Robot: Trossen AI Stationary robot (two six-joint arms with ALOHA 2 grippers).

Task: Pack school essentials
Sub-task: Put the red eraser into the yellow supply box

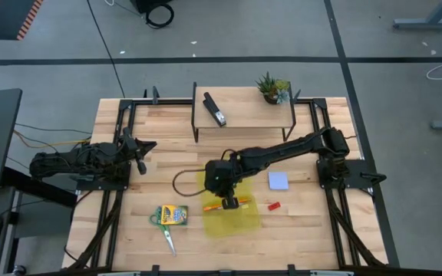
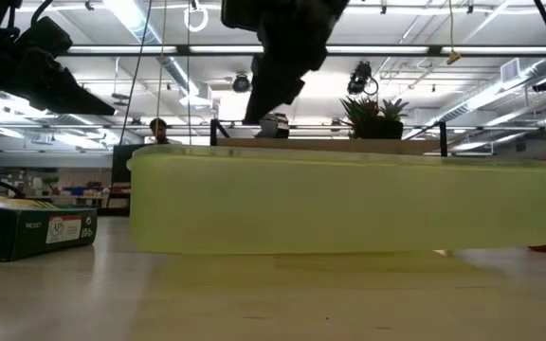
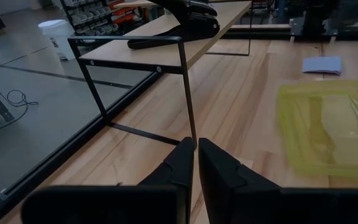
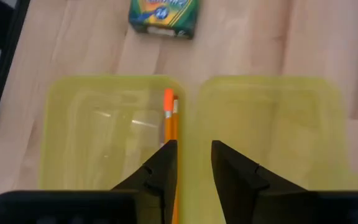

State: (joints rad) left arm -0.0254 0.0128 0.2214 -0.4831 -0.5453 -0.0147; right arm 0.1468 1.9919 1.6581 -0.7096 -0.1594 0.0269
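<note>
**Right gripper over the yellow case with pencils**

Nearest the desk's [image 1: 313,230] front edge lie the scissors [image 1: 167,238], with the crayon box [image 1: 173,215] touching their handles. Beside these sits the translucent yellow case [image 1: 240,222], lying open in two halves. The right gripper [image 4: 191,155] hangs above it, fingers slightly parted, the orange pencils [image 4: 170,115] by one finger; whether they are pinched, I cannot tell. A red piece [image 1: 272,206] and the notepad [image 1: 278,180] lie just past the case. The left gripper [image 3: 195,163], clenched, waits at the left side. Farthest back, a shelf [image 1: 244,115] carries a stapler [image 1: 215,110] and a plant [image 1: 272,87].
</note>
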